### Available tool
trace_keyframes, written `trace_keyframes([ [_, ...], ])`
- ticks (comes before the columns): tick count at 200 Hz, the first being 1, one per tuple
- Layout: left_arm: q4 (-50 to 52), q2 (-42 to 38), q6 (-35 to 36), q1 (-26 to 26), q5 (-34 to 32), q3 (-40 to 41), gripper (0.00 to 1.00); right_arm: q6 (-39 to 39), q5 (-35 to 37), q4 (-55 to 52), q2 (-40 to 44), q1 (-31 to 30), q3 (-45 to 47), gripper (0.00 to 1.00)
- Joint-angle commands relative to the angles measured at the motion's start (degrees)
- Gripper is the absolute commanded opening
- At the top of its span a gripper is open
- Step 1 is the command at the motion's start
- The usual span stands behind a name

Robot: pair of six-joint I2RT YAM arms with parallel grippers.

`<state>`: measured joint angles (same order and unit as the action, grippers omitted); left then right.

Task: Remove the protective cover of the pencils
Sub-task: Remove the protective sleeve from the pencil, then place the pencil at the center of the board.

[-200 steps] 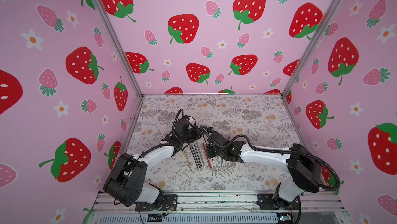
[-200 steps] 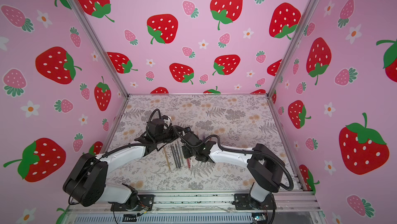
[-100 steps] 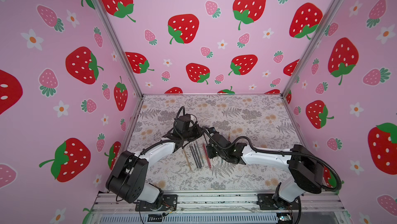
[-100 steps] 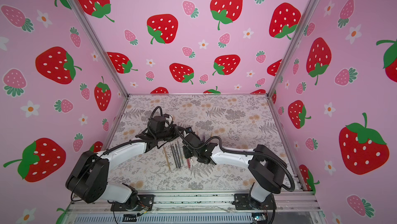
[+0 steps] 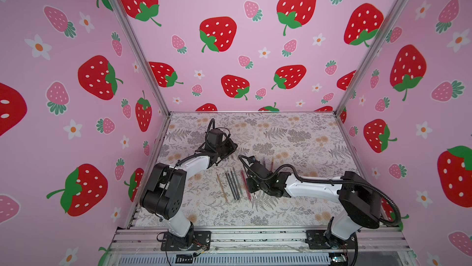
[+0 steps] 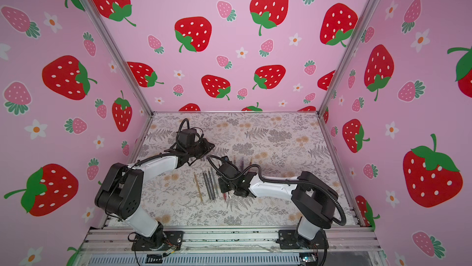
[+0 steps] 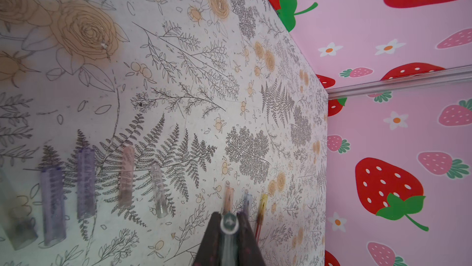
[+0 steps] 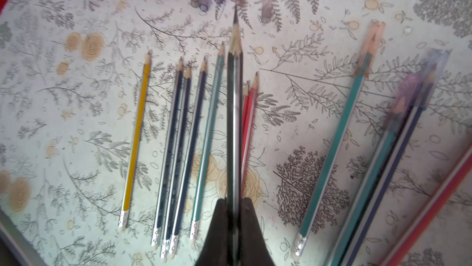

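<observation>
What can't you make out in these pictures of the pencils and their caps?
Left wrist view: the nearest loose caps are blurred; the left gripper covers most of the held cap.
Right wrist view: the red pencil is blurred and cut off at the corner; the right gripper hides the black pencil's back end.
Top views: the caps are too small to find.

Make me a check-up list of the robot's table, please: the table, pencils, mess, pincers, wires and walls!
Surface: flowery table cover, flat.
Job's things: bare pencils lie side by side; capped pencils lie apart from them.
Clutter: loose caps lie in a row beyond the pencil tips.
Pincers: right pincer shut on a black pencil, tip bare; left pincer shut on a clear cap.
Cables: black hose loops along each arm.
Surroundings: pink strawberry walls; metal rail in front.
</observation>
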<state>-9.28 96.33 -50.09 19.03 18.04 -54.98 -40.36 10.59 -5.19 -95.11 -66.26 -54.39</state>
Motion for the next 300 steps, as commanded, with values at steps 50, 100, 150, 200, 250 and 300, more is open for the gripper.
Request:
trace_keyframes([
  [50, 7.0, 8.5, 4.0, 3.3, -2.1, -9.8, 0.00, -5.7, -1.2, -4.8, -7.0, 2.3, -4.1, 0.00],
  [100, 11.3, 15.5, 4.6, 4.4, -3.5, -15.3, 0.00, -6.5, -2.7, -4.7, -8.4, 3.0, -4.3, 0.00],
  [150, 13.7, 15.0, 5.3, 4.9, -7.0, -15.1, 0.00, -6.3, -3.7, -4.2, -8.9, 3.1, -4.4, 0.00],
  [200, 16.5, 15.6, 6.3, 5.0, -9.0, -16.1, 0.00, -6.5, -4.0, -4.2, -9.2, 3.1, -4.5, 0.05],
  [250, 20.2, 17.2, 7.5, 5.6, -9.9, -18.5, 0.00, -5.5, -4.0, -4.7, -7.9, 3.1, -5.1, 0.16],
  [300, 24.0, 18.3, 8.2, 5.9, -13.3, -20.7, 0.03, -3.8, -2.5, -7.1, -4.8, 3.2, -6.3, 0.27],
])
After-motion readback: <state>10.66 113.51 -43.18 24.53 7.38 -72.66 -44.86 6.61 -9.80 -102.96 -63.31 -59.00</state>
